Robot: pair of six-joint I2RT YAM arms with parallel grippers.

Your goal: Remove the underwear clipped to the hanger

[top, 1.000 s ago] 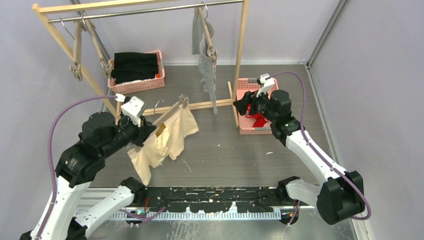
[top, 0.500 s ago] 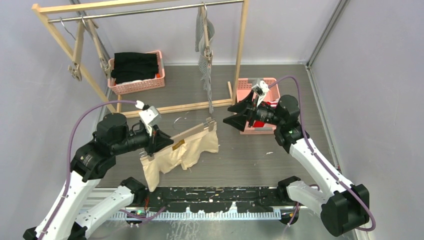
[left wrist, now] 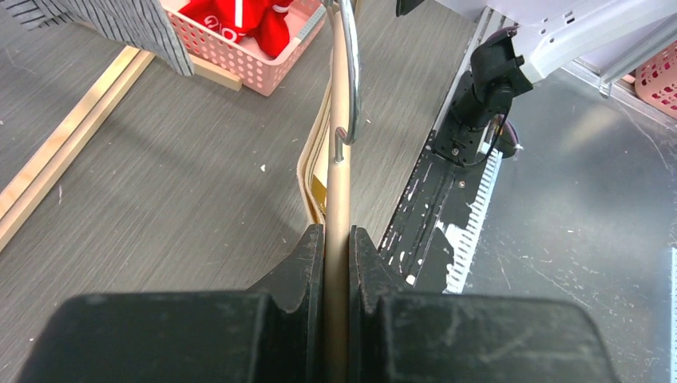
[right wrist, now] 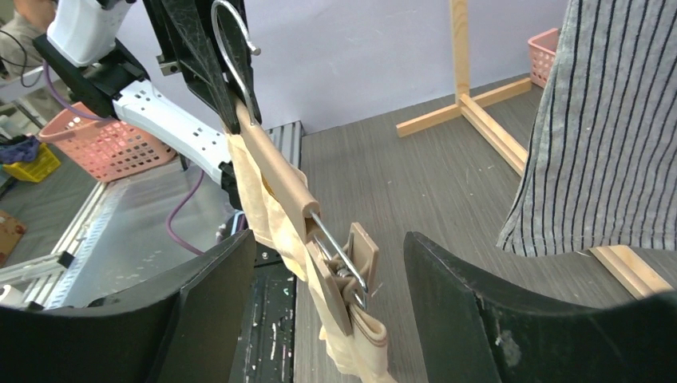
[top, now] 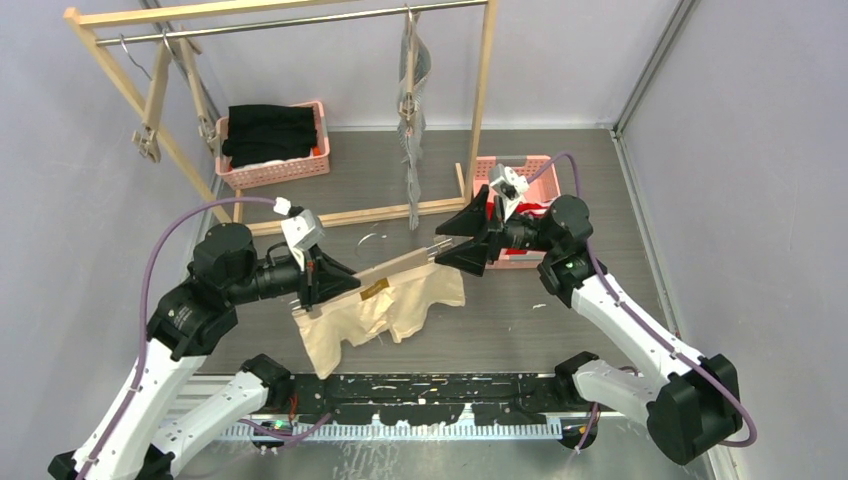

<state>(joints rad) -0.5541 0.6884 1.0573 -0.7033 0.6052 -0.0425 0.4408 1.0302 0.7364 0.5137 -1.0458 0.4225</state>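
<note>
My left claw (left wrist: 337, 263) is clamped tight on the wooden hanger (top: 395, 265), pinching the bar near its middle and holding it up off the counter (top: 500, 320). The cream underwear (top: 385, 315) hangs from that hanger, clipped on and drooping below the bar. My right claw (right wrist: 329, 239) is spread wide, with one finger on each side of the clip (right wrist: 351, 267) at one end of the hanger (no contact that I can make out). The grey striped underwear (top: 410, 150) hangs on the wooden rack (top: 484, 90) behind. The red underwear (left wrist: 255, 16) lies in the pink basket (left wrist: 263, 68).
</note>
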